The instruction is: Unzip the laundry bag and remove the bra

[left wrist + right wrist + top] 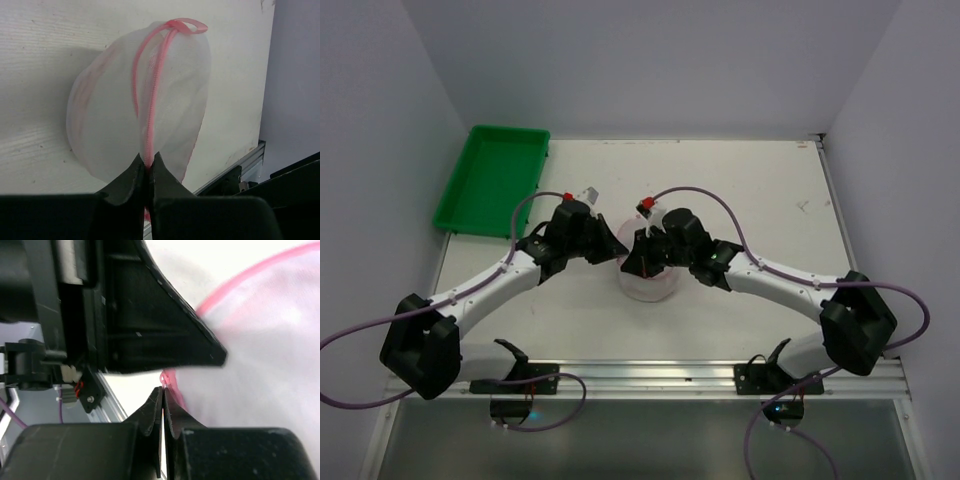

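Observation:
The laundry bag (648,282) is a round white mesh drum with pink zip trim, standing mid-table between both arms. In the left wrist view the bag (110,115) stands on edge, the pink zip (152,95) running down it to my left gripper (149,161), which is shut on the pink trim. My right gripper (163,390) is shut on the small zip pull (164,377) at the bag's (270,340) rim, close under the left gripper's black body (150,325). The zip looks partly open. The bra is hidden inside the mesh.
A green tray (492,178) lies at the table's back left corner. The metal rail (650,376) runs along the near edge. White walls close in on the left, back and right. The two wrists (570,232) (678,240) nearly touch above the bag.

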Robot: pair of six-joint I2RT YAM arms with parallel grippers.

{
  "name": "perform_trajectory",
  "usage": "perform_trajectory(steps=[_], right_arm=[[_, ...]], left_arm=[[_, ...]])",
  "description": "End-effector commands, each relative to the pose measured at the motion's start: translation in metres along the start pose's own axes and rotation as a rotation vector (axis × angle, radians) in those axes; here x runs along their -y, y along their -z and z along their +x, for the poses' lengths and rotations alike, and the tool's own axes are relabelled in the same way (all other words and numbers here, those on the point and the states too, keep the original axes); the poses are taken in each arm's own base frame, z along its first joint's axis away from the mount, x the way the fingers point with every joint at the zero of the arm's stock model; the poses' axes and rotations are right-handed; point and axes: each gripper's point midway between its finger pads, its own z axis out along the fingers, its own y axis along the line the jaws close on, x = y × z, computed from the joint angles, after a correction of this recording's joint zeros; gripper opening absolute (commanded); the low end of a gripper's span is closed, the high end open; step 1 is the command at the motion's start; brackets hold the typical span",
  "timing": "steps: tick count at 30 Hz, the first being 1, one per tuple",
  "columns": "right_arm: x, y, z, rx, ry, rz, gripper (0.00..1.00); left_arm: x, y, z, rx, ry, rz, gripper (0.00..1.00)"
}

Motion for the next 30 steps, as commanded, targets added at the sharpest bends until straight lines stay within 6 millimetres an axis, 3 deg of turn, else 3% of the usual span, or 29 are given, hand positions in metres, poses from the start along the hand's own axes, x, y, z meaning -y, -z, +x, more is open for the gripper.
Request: perform_trajectory(steps=[1,3,4,6,7,10,14,17,18,19,21,23,24,25,26,28,30], right_arm=[[0.009,0.014,-0.001,0.045,0.036,0.055,0.00],[0.021,0.028,0.008,0.036,0.046,0.108,0.00],[0.038,0.034,0.018,0.023,0.045,0.152,0.00],[0.056,0.054,0.019,0.048,0.028,0.208,0.00],[0.067,0.060,0.030,0.033,0.027,0.231,0.00],[0.085,0.079,0.039,0.040,0.048,0.291,0.00],[0.081,0.082,0.040,0.017,0.078,0.267,0.00],[0.066,0.069,0.029,0.057,0.023,0.193,0.00],[0.052,0.063,0.017,0.099,0.019,0.124,0.00],[0.047,0.055,0.014,0.098,-0.021,0.104,0.00],[0.026,0.045,-0.006,0.143,-0.014,0.043,0.00],[0.015,0.031,-0.013,0.145,-0.027,0.016,0.00],[0.008,0.029,-0.024,0.167,-0.029,0.003,0.00],[0.005,0.025,-0.028,0.172,-0.049,-0.005,0.00],[0.007,0.020,-0.028,0.167,-0.064,0.003,0.00],[0.001,0.017,-0.038,0.193,-0.080,-0.001,0.00],[-0.002,0.013,-0.041,0.198,-0.089,-0.007,0.00]], left_arm=[[0.009,0.000,-0.022,0.094,0.004,0.004,0.02],[0.008,0.000,-0.026,0.097,-0.034,-0.004,0.00],[0.008,0.002,-0.031,0.101,-0.041,-0.016,0.00],[0.003,0.003,-0.036,0.103,-0.069,-0.030,0.00],[-0.001,0.004,-0.042,0.110,-0.081,-0.031,0.00],[-0.005,0.005,-0.056,0.101,-0.108,-0.002,0.00],[0.006,-0.007,-0.083,0.065,-0.280,0.042,0.00],[0.003,-0.025,-0.090,-0.007,-0.360,0.027,0.03],[0.017,-0.025,-0.102,0.007,-0.380,0.051,0.06],[0.020,-0.027,-0.108,0.010,-0.390,0.057,0.21],[0.023,-0.030,-0.126,0.035,-0.380,0.040,0.38],[0.023,-0.026,-0.139,0.088,-0.333,0.024,0.61],[0.011,-0.024,-0.138,0.093,-0.293,0.003,0.72],[0.007,-0.020,-0.139,0.108,-0.246,-0.014,0.92],[0.010,-0.008,-0.140,0.139,-0.232,-0.022,0.99],[-0.016,-0.001,-0.125,0.146,-0.146,-0.114,1.00],[-0.018,0.019,-0.117,0.199,-0.101,-0.115,1.00]])
